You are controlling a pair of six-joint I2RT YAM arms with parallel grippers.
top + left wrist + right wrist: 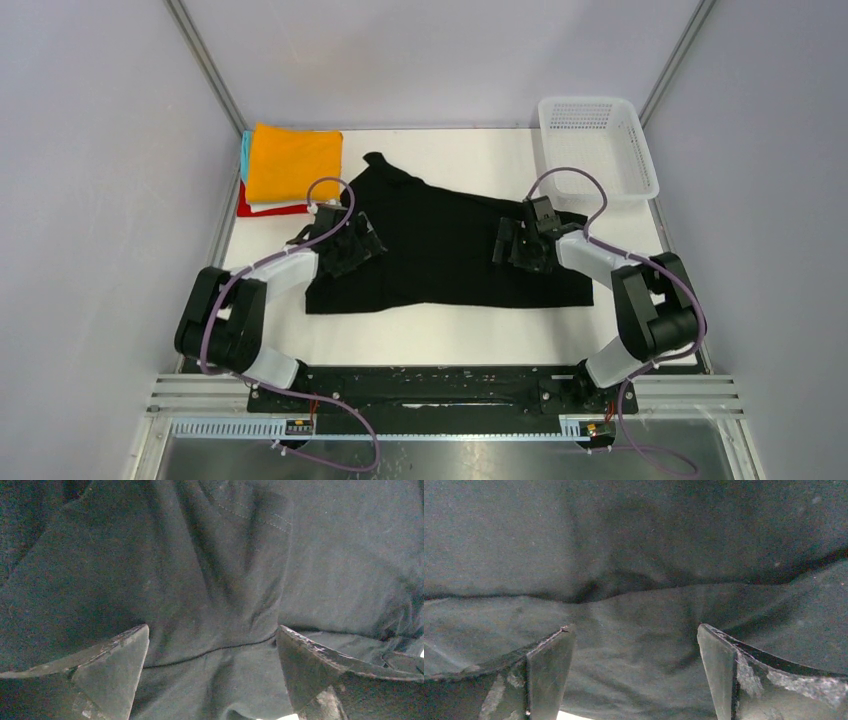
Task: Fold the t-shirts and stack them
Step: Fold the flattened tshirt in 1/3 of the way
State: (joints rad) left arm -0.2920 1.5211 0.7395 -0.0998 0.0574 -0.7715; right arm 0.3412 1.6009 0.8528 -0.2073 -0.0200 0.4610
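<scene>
A large black t-shirt (440, 240) lies spread across the middle of the white table, partly folded over. My left gripper (352, 243) is open, low over the shirt's left edge; black cloth (210, 605) with a fold line fills its wrist view between the spread fingers (125, 655). My right gripper (518, 243) is open over the shirt's right part; black cloth (634, 580) fills its view between the fingers (554, 665). A stack of folded shirts, orange (293, 162) on top, then white, red (248, 206) and teal (245, 150), lies at the back left.
A white plastic mesh basket (598, 145) stands at the back right corner. Grey walls and metal frame posts enclose the table (460, 340). The arms' bases sit on a black rail at the near edge.
</scene>
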